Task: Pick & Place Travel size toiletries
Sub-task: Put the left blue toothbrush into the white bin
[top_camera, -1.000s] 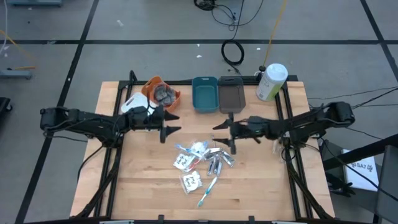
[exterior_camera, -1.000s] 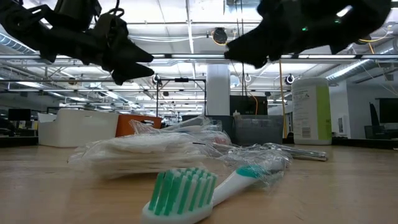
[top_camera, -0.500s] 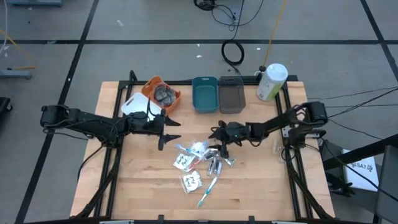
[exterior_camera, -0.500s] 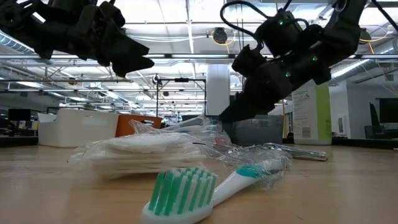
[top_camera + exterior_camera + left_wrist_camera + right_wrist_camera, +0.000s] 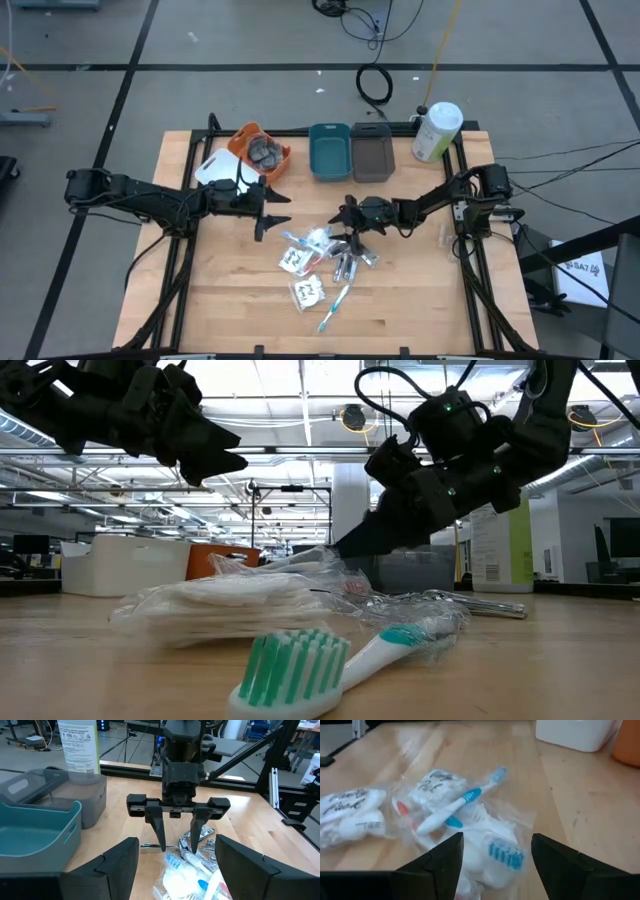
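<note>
clear-wrapped travel size toiletries (image 5: 322, 258) lie heaped at the middle of the wooden table (image 5: 230, 290). right gripper (image 5: 351, 222), jaws open and empty, hangs just over the heap; left gripper (image 5: 272, 208), also open, hovers beside it near the white bin (image 5: 215, 167).
</note>
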Robot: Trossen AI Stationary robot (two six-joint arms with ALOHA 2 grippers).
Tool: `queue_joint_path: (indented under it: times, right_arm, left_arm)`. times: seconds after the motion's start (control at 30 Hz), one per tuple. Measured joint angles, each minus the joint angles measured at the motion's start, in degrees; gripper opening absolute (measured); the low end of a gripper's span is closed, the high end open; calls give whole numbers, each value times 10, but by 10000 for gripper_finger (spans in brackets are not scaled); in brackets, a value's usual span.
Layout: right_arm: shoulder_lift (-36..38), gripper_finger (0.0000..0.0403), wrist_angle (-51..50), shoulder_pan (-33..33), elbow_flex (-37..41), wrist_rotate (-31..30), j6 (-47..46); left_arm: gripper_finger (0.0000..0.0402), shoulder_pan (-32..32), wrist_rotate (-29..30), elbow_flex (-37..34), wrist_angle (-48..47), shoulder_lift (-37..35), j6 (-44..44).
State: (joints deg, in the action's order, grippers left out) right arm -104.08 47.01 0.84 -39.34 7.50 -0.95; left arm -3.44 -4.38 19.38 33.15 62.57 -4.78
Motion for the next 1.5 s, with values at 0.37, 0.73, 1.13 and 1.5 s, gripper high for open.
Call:
queue_joint_path:
  times: [0.37,0.73,1.13,1.5]
  right_arm:
    - [15,222,-49,-71,-62,-27,-20]
    - [-3,222,-220,-133,-150,-178,-40]
    - [-8,222,-271,-164,-175,-202,-95]
    - [-55,222,-247,-151,-175,-179,-108]
  left_arm:
    - [257,0,0,0,-4,0,0]
    - [249,0,65,0,-5,0,1]
    - [244,0,66,0,2,0,-19]
    - [240,0,76,0,5,0,-19]
